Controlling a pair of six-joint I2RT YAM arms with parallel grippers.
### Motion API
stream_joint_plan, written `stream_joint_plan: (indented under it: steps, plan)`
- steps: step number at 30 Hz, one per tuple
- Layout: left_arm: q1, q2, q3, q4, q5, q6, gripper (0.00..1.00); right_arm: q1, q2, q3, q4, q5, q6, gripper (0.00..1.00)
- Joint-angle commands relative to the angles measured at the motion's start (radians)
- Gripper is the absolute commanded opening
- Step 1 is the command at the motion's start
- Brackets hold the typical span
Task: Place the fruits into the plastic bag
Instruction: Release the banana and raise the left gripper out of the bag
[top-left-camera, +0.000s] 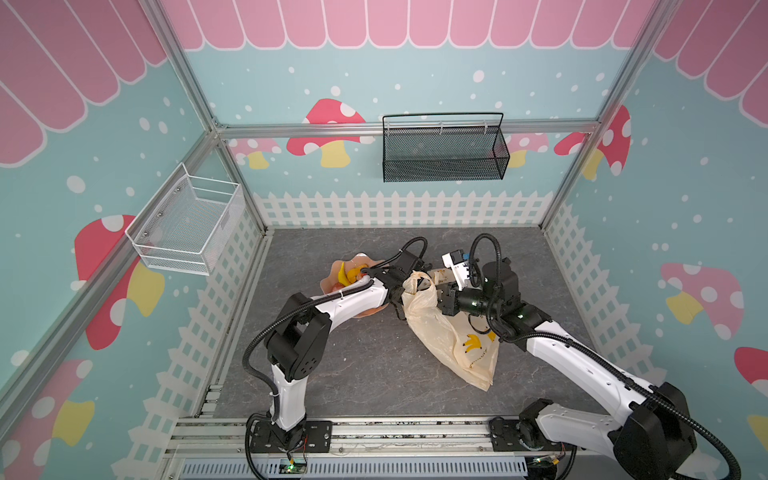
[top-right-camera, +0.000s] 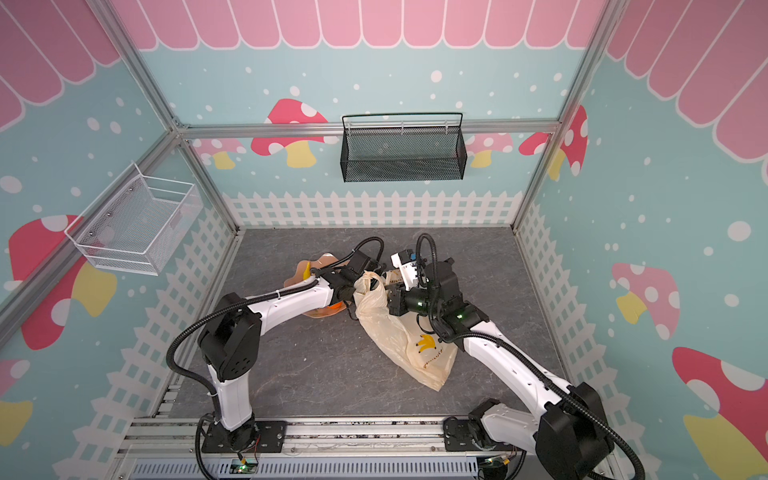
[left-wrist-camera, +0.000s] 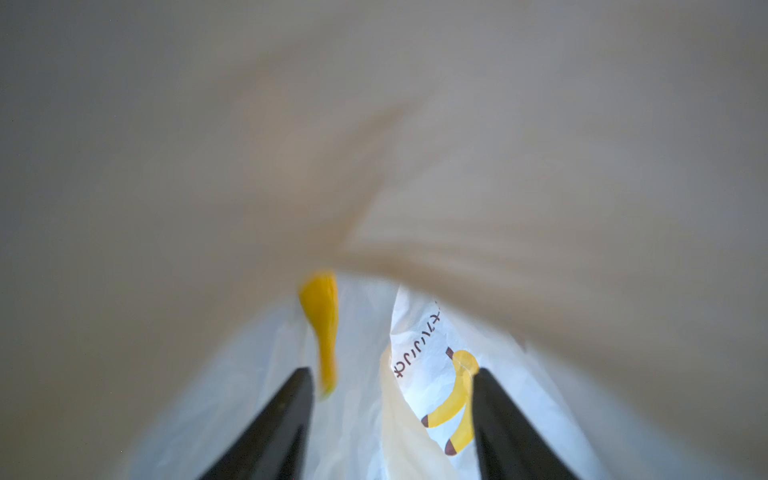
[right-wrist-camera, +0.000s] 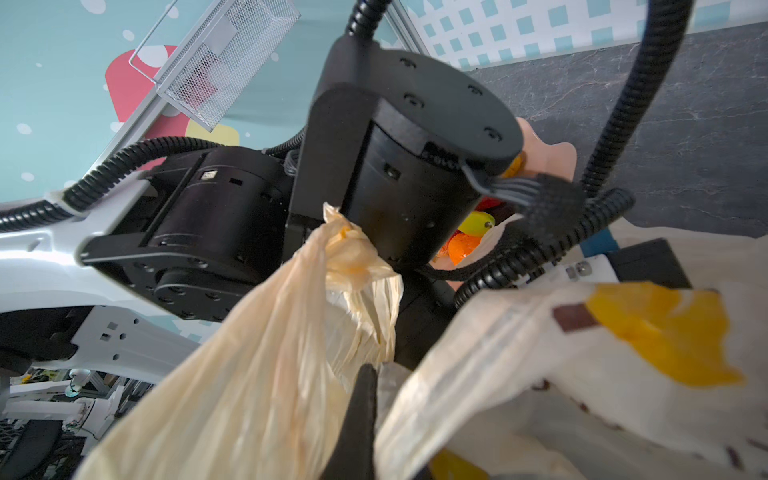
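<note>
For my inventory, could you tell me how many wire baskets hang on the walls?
2: a white basket on the left wall, a black basket on the back wall; none looks hidden.

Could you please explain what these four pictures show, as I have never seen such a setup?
Two robot arms stand at a grey table. Two pictures look down from above; the others come from cameras on each arm's wrist. On the table lie a pink dish holding toy fruits and a plastic bag. The right arm appears to pinch the bag's rim in its shut jaws, holding it open. The left arm reaches inside, jaws open, a toy banana loose before them.
</note>
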Motion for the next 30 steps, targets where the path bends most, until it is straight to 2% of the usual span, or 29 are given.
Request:
stream_joint_plan:
  steps: [1, 6, 14, 22, 30]
  plan:
    - [0.000, -0.046, 0.037, -0.068, -0.031, 0.035, 0.73, 0.004, -0.029, -0.019, 0.033, 0.004, -0.002, 0.00]
    - [0.030, -0.079, 0.062, -0.107, -0.103, 0.061, 0.76, 0.003, -0.064, -0.029, 0.013, 0.003, 0.002, 0.00]
    - [0.138, -0.112, 0.121, -0.155, -0.210, 0.152, 0.76, 0.002, -0.147, -0.067, -0.061, 0.046, 0.001, 0.00]
    - [0.202, -0.078, 0.289, -0.189, -0.222, 0.238, 0.75, 0.003, -0.109, -0.024, -0.029, 0.089, -0.031, 0.00]
    - [0.333, -0.208, 0.304, -0.199, -0.232, 0.227, 0.76, 0.004, -0.087, 0.003, -0.044, 0.077, -0.078, 0.00]
